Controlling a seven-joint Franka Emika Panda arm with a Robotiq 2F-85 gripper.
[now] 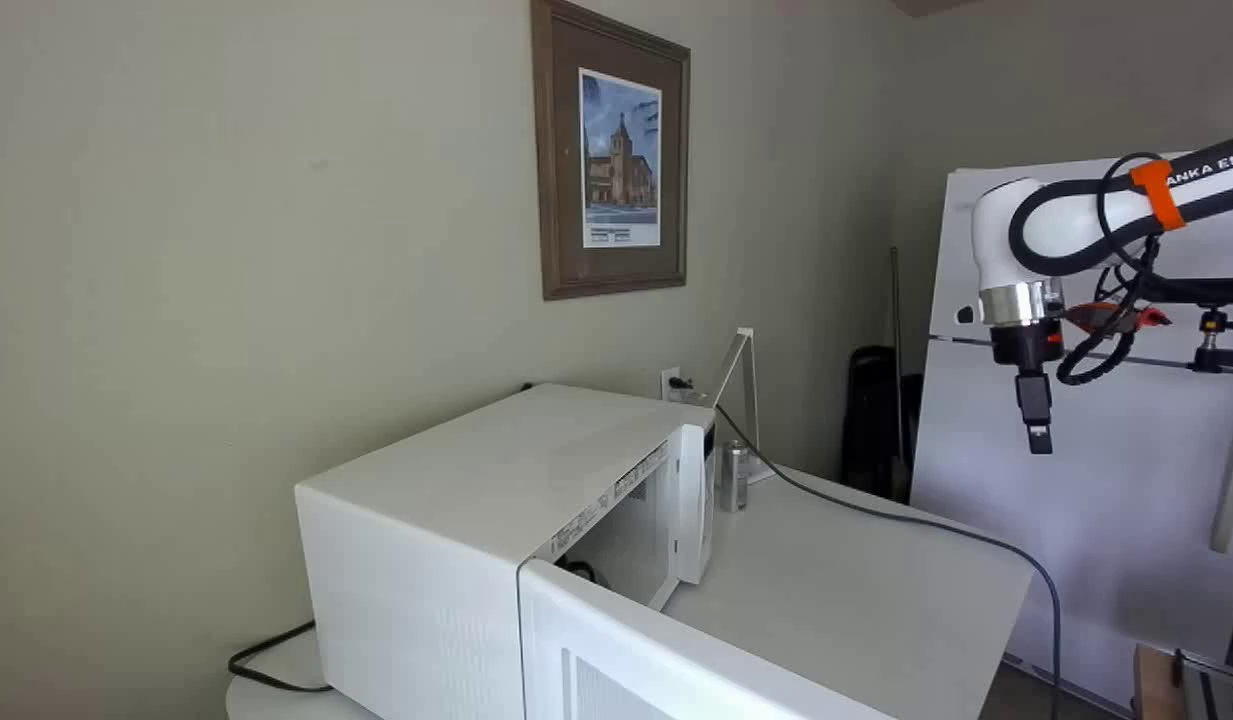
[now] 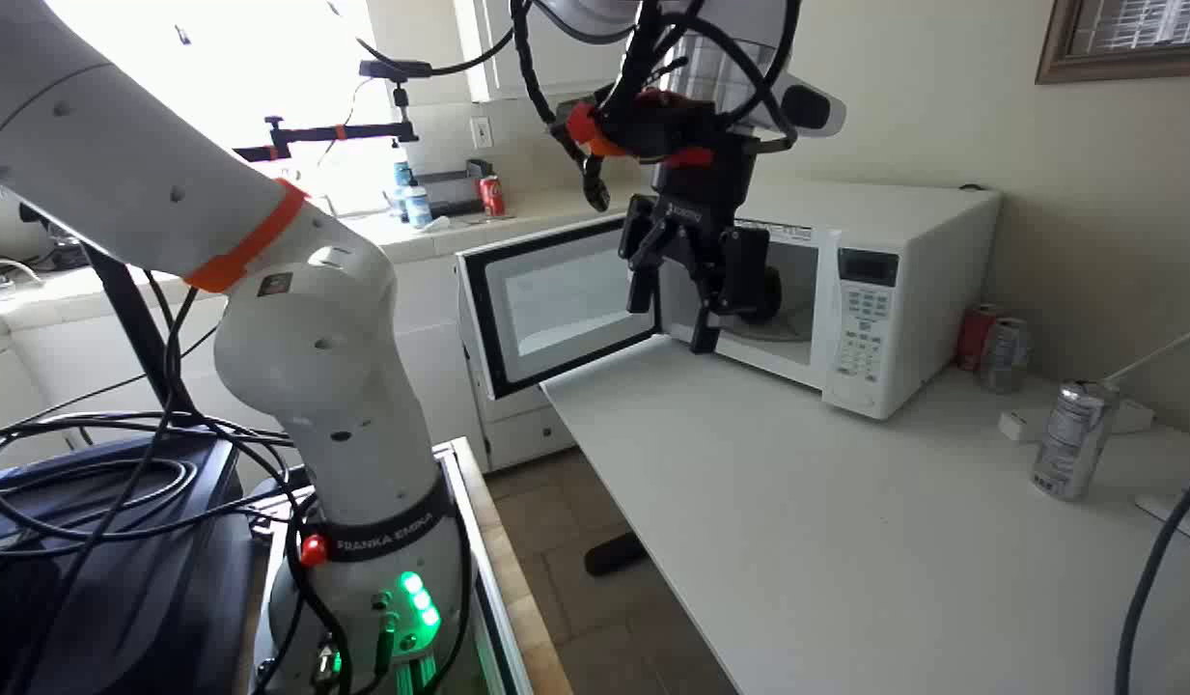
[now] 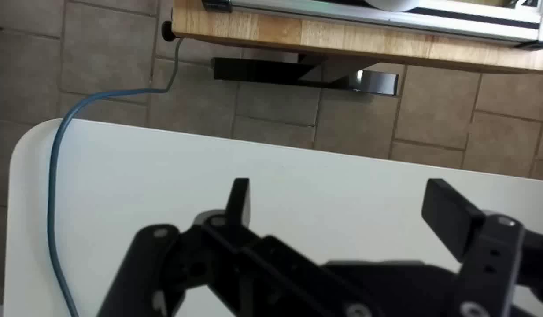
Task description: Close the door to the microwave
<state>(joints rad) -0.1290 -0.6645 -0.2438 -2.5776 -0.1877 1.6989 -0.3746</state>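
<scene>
Microwave door [image 2: 567,304] stands wide out from front of microwave [image 1: 506,480], carried by hinged side. Pincer [image 3: 341,198] spread, holding nothing, well apart from microwave; probably since push needs no grip.

Door [image 1: 656,662], microwave [image 1: 476,495] cropped by bottom edge in exterior view; claw [image 3: 344,207] cropped in wrist view.

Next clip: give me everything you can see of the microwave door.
The door is a flat, rectangular white panel, plastic by its look. Its inner face has a dark border around a pale grey window; in an exterior view the frame cuts off part of its outer face. It stands upright and wide open, attached along one side edge to the microwave. The gripper, its jaws apart, does not touch it.
</scene>
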